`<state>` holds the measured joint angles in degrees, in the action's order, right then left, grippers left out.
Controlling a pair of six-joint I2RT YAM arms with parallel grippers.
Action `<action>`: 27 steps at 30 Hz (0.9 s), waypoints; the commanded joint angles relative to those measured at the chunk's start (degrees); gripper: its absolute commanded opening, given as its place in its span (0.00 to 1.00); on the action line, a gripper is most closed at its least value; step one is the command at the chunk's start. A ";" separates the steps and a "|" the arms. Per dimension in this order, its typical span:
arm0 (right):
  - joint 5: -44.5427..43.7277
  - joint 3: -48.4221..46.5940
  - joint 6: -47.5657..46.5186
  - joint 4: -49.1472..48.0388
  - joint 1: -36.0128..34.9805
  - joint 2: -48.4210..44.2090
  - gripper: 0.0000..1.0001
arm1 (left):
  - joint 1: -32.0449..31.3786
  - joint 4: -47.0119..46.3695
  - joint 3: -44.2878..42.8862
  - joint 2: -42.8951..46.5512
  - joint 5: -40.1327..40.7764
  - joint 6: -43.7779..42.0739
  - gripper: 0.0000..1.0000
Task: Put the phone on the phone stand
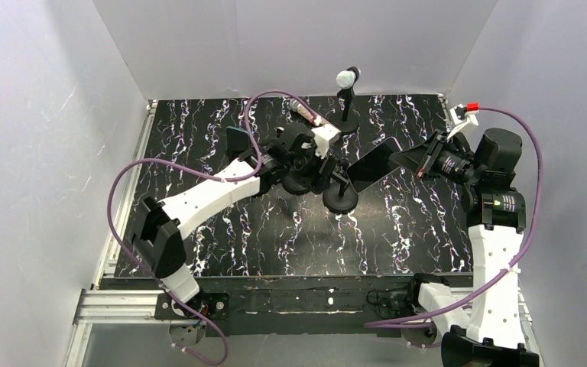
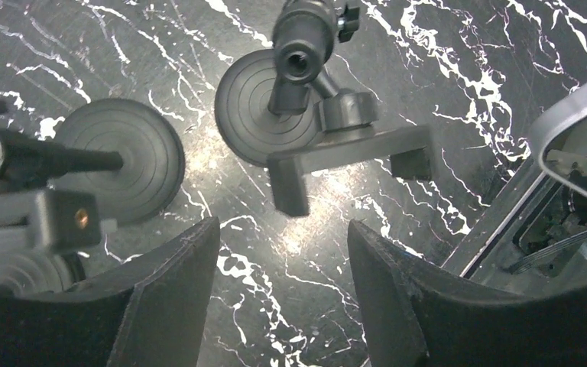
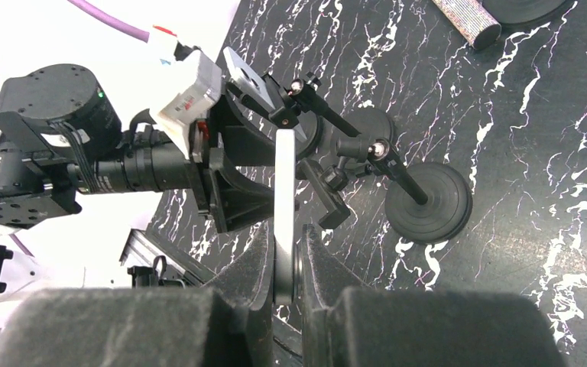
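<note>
The phone (image 1: 371, 167) is a dark slab with a silver rim, held tilted above the table by my right gripper (image 1: 399, 159). In the right wrist view the phone (image 3: 284, 191) shows edge-on, with the right gripper (image 3: 287, 233) shut on its lower end. The phone stand (image 1: 340, 195) has a round black base, a jointed stem and an L-shaped clamp bracket (image 2: 348, 153). It stands just left of the phone. My left gripper (image 1: 315, 170) hovers over the stand. Its jaws (image 2: 281, 229) are open, with only tabletop between them, just short of the bracket.
A second round-based stand (image 2: 126, 157) with a thin rod stands beside the phone stand. At the back are a small microphone on a stand (image 1: 348, 76) and a glittery tube (image 1: 306, 111). White walls enclose the black marbled table (image 1: 275, 245).
</note>
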<state>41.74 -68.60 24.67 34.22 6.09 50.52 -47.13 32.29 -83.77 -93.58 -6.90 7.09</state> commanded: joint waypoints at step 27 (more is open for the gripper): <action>5.27 -0.94 1.92 -5.16 0.50 0.89 0.01 | -1.42 -3.03 -4.42 -0.32 4.17 -6.83 0.47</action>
<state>44.47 -68.58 25.32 34.15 6.37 51.88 -48.47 30.85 -88.01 -98.15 -2.28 1.41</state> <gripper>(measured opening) 0.157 0.510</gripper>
